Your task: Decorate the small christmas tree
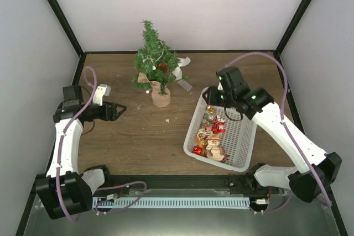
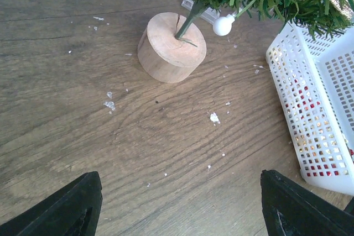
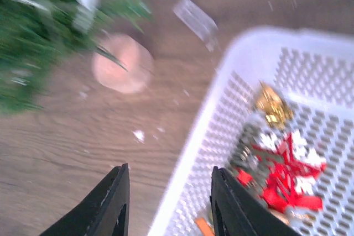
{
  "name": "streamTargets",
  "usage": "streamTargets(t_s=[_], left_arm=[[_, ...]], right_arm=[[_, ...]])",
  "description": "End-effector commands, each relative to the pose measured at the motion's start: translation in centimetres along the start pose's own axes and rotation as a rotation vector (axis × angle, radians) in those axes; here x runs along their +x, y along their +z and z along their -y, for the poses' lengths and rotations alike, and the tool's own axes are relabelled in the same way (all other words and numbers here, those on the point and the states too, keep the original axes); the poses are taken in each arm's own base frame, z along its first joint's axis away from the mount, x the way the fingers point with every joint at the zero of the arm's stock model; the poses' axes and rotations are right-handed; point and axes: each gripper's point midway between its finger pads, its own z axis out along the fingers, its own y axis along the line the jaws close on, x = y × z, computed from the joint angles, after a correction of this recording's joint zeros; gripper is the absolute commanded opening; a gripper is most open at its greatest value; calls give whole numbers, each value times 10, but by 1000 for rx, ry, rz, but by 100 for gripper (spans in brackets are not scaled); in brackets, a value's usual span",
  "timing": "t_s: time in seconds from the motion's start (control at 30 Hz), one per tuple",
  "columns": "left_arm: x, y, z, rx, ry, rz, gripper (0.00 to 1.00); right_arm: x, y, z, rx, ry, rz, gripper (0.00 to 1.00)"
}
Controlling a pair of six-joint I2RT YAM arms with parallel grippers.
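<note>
Standing ahead of wide, empty left jaws, small christmas tree [image 1: 155,64], left of right jaws, parted over basket [image 1: 241,139]

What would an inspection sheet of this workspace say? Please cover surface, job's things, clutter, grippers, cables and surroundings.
Surface: wooden table, bare in the middle.
Job's things: small christmas tree upright on its round base; white basket holding red and gold ornaments.
Clutter: pale flecks on the wood; clear plastic piece beside the tree.
Grippers: left gripper open over bare wood; right gripper open, empty, above the basket's rim.
Cables: purple cables along both arms.
Surroundings: white walls, black frame.
</note>
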Motion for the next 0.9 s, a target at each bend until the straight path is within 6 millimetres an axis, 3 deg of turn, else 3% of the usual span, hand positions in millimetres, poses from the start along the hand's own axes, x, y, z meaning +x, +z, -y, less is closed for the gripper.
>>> streamTargets(t_s=[0.0, 0.2, 0.33, 0.87], left_arm=[[-3, -1, 1, 0, 17, 2, 78], [-2, 0, -2, -9, 10, -7, 78], [-2, 0, -2, -11, 8, -10, 78], [-2, 1, -1, -1, 5, -11, 78]], right_arm=[[64, 41, 53, 81, 90, -198, 34], [86, 81, 87, 99, 159, -270, 34], [92, 95, 103, 136, 186, -309, 36], [129, 114, 161, 273, 349, -422, 39]])
